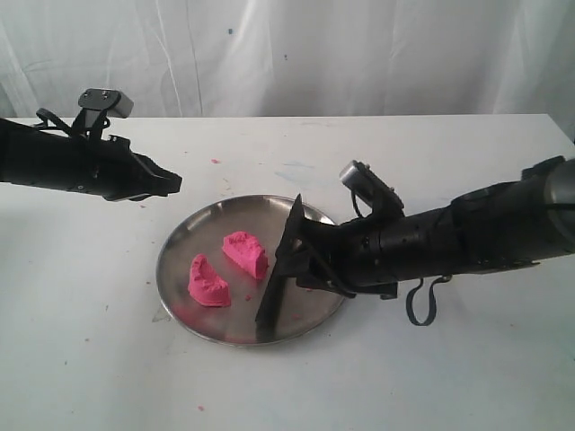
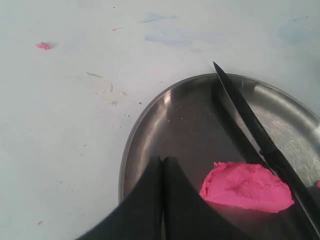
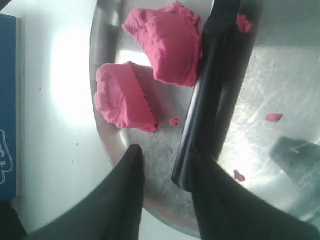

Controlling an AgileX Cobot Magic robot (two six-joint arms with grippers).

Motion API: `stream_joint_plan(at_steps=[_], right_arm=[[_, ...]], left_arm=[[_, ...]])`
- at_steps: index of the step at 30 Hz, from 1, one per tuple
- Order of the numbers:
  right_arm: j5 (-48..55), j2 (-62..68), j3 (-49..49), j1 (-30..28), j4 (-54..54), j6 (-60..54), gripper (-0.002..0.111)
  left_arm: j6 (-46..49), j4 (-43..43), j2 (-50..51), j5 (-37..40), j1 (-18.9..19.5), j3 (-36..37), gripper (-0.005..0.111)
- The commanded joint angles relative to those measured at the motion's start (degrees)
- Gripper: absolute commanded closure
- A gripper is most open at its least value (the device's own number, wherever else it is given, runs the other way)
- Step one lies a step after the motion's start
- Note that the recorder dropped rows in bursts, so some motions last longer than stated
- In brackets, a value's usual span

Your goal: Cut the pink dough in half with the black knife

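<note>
The pink dough lies as two rough-faced chunks (image 1: 244, 253) (image 1: 208, 283) on the round steel plate (image 1: 193, 233). In the right wrist view the two chunks (image 3: 167, 42) (image 3: 120, 97) lie close together beside the black knife (image 3: 202, 105). The knife (image 1: 289, 229) stands tilted over the plate's right half, tip up and handle end low near the front rim. My right gripper (image 1: 303, 265) (image 3: 165, 160) is open, with the knife handle lying free below the fingers. My left gripper (image 1: 172, 182) (image 2: 162, 160) is shut and holds nothing, hovering off the plate's far left rim.
Small pink crumbs lie on the white table (image 1: 215, 162) (image 2: 44, 45) and on the plate (image 3: 274, 117). A blue box (image 3: 7, 100) shows beside the plate in the right wrist view. A white curtain hangs behind the table.
</note>
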Motion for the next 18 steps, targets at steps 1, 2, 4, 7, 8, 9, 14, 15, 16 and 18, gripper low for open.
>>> stream_joint_plan(at_steps=[1, 2, 4, 7, 8, 9, 14, 15, 16, 18], right_arm=[[-4.2, -6.0, 3.6, -0.4, -0.2, -0.7, 0.078], [-5.3, -7.7, 4.5, -0.4, -0.2, -1.6, 0.078], [-6.2, -10.9, 6.3, -0.4, -0.2, -3.9, 0.078], [-6.3, -16.3, 7.9, -0.4, -0.2, -6.5, 0.078], [-6.5, -18.1, 8.3, -0.4, -0.2, -6.7, 0.078], [-6.7, -19.9, 8.6, -0.4, -0.2, -6.8, 0.078], [-9.6, -27.7, 8.7, -0.4, -4.3, -6.8, 0.078], [-10.3, -29.3, 8.7, -0.4, -6.1, -7.0, 0.078], [-11.0, -31.1, 8.7, -0.4, -7.7, -7.1, 0.078], [-12.6, -34.5, 8.7, -0.3, -10.3, -7.1, 0.078]], left_arm=[[0.1, -1.0, -0.7, 0.9, 0.1, -0.1, 0.107], [0.1, -1.0, -0.7, 0.9, 0.1, -0.1, 0.107], [0.1, -1.0, -0.7, 0.9, 0.1, -0.1, 0.107], [0.1, -1.0, -0.7, 0.9, 0.1, -0.1, 0.107], [0.1, -1.0, -0.7, 0.9, 0.1, -0.1, 0.107], [0.1, -1.0, -0.7, 0.9, 0.1, -0.1, 0.107], [0.1, -1.0, -0.7, 0.9, 0.1, -0.1, 0.107], [0.1, -1.0, -0.7, 0.9, 0.1, -0.1, 0.107], [0.1, -1.0, -0.7, 0.9, 0.1, -0.1, 0.107], [0.1, -1.0, -0.7, 0.9, 0.1, -0.1, 0.107]])
